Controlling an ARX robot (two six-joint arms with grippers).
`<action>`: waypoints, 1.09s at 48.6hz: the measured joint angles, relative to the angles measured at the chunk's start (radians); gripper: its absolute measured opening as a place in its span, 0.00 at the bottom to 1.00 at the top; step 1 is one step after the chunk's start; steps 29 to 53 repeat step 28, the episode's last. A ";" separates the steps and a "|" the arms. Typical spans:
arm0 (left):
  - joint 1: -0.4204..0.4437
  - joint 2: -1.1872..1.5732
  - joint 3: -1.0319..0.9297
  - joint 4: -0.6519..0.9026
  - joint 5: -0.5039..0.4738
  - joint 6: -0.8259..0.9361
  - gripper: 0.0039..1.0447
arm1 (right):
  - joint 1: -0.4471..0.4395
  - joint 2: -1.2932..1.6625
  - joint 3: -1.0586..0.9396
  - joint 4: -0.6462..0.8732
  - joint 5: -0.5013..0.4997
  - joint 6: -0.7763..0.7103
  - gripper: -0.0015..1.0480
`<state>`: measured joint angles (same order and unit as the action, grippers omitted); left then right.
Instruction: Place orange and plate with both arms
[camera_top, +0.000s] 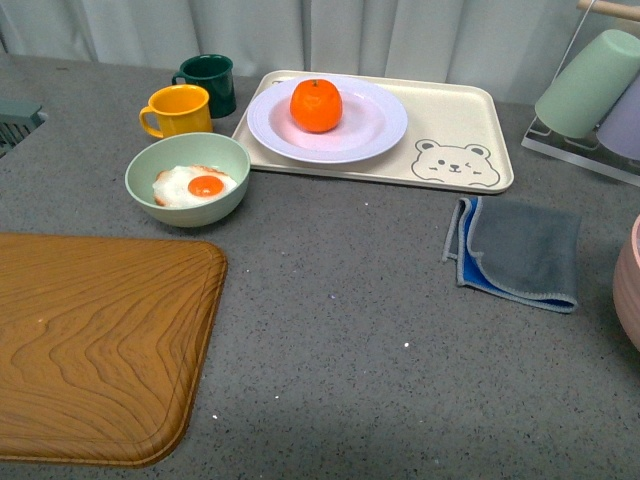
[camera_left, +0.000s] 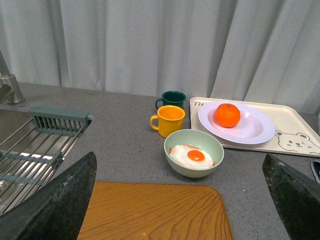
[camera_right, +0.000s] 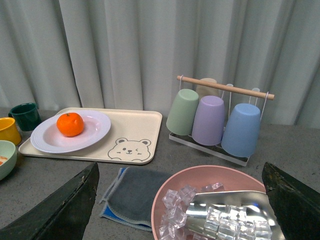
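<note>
Orange (camera_top: 316, 105) sits on white plate (camera_top: 375, 128), plate on cream bear tray (camera_top: 455, 120) at far side of grey speckled desk (camera_top: 330, 290). Front view: no arms. Left wrist view shows sink rack (camera_left: 35, 150); left tool (camera_left: 180, 200) fingers spread wide. Right wrist view shows pink ice bowl (camera_right: 172, 192), cup rack (camera_right: 220, 120); right tool (camera_right: 180, 200) spread. Plate round, no long axis. White curtain behind.

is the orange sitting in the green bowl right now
No, the orange rests on the white plate on the bear tray, while the green bowl holds a fried egg.
</note>
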<state>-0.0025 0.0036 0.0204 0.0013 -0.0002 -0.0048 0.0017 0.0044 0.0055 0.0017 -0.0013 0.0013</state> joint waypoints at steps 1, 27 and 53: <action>0.000 0.000 0.000 0.000 0.000 0.000 0.94 | 0.000 0.000 0.000 0.000 0.000 0.000 0.91; 0.000 0.000 0.000 0.000 0.000 0.000 0.94 | 0.000 0.000 0.000 0.000 0.000 0.000 0.91; 0.000 0.000 0.000 0.000 0.000 0.000 0.94 | 0.000 0.000 0.000 0.000 0.000 0.000 0.91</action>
